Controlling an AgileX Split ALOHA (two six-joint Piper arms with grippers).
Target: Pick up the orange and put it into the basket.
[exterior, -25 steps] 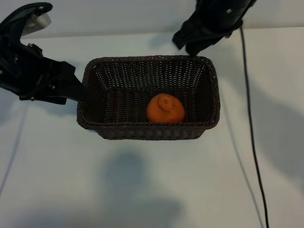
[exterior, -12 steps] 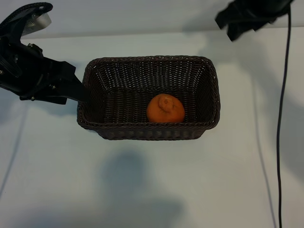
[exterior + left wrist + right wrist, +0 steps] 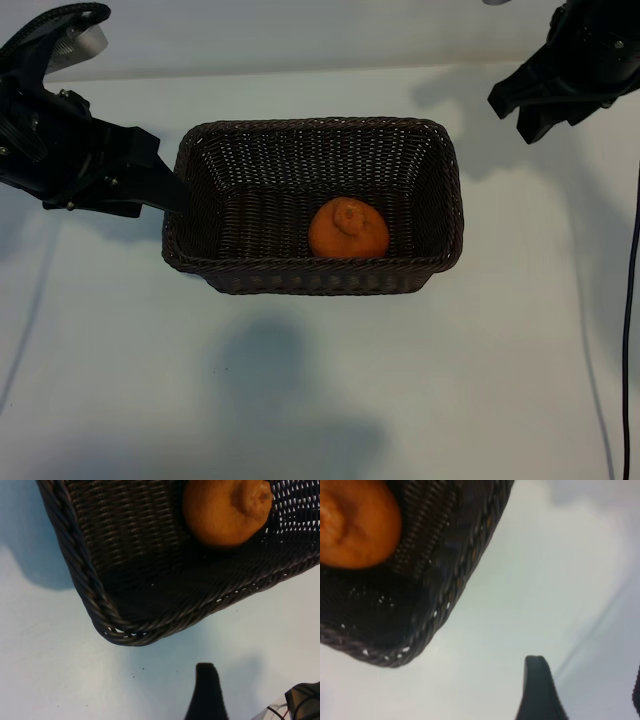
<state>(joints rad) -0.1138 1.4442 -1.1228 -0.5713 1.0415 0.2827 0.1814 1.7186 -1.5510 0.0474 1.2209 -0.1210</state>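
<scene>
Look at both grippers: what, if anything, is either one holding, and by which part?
Nothing is held. The orange lies loose in the basket. The left gripper sits open beside the basket's end; the right gripper is off to the side, empty.

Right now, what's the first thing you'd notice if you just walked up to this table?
The bright orange jumps out, sitting inside the dark wicker basket mid-table, near its front wall. Then the two black robot arms: the left gripper beside the basket's left end, the right gripper off past its far right corner, holding nothing.
</scene>
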